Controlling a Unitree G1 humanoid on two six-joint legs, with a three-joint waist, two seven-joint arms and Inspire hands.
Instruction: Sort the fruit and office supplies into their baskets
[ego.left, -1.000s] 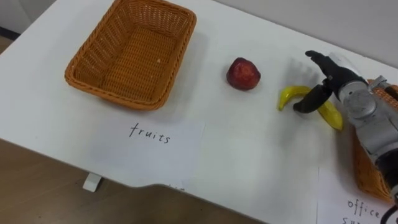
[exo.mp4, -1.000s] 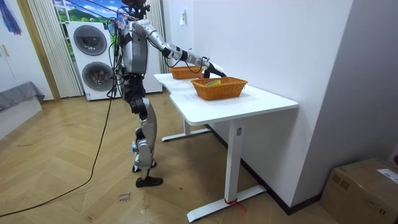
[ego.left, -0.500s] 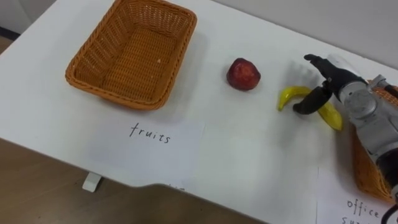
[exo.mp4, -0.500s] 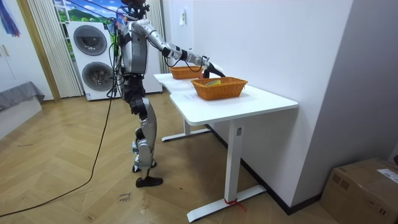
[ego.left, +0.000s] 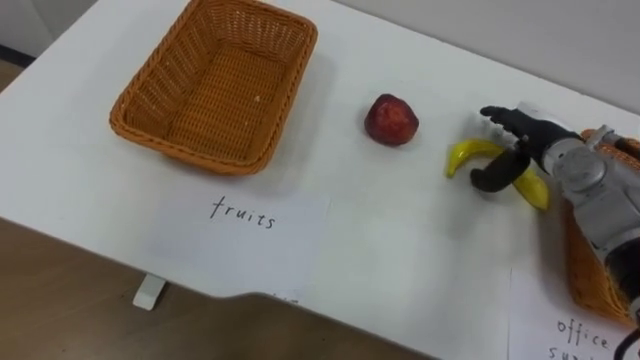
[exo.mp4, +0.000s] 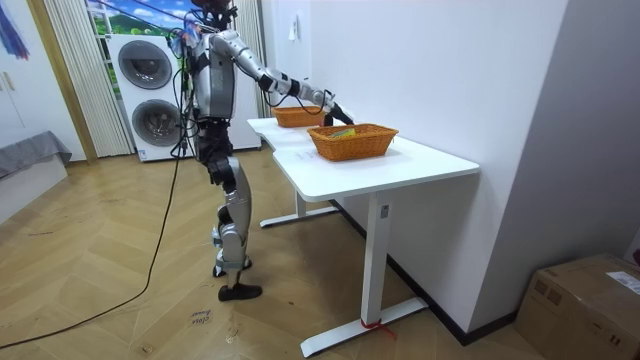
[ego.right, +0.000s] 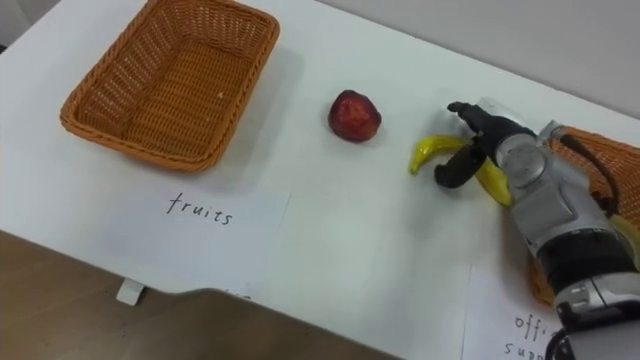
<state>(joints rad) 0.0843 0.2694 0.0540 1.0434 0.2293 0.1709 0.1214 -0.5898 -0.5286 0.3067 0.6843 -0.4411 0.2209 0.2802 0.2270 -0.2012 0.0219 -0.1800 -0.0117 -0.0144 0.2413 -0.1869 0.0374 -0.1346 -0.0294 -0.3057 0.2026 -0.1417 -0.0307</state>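
Now, risk: the right hand (ego.left: 556, 160) hangs over the banana (ego.left: 460, 153) with fingers (ego.left: 500, 114) spread and nothing gripped. A shallow pinch could make the curved fruit roll or skid on the bench (ego.left: 400, 235).
Second risk: a nudge could push it toward the apple (ego.left: 391, 119).
Banana: yellow, curved, lying flat, just beside the office basket (ego.left: 590, 272) and well apart from the empty fruits basket (ego.left: 215, 90).

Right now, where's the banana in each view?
Left eye view: banana right of centre, under the right hand.
Right eye view: banana right of centre, same hand over it.
Room view: too small to tell; the hand reaches behind the near basket.
Shared landmark: the right hand.
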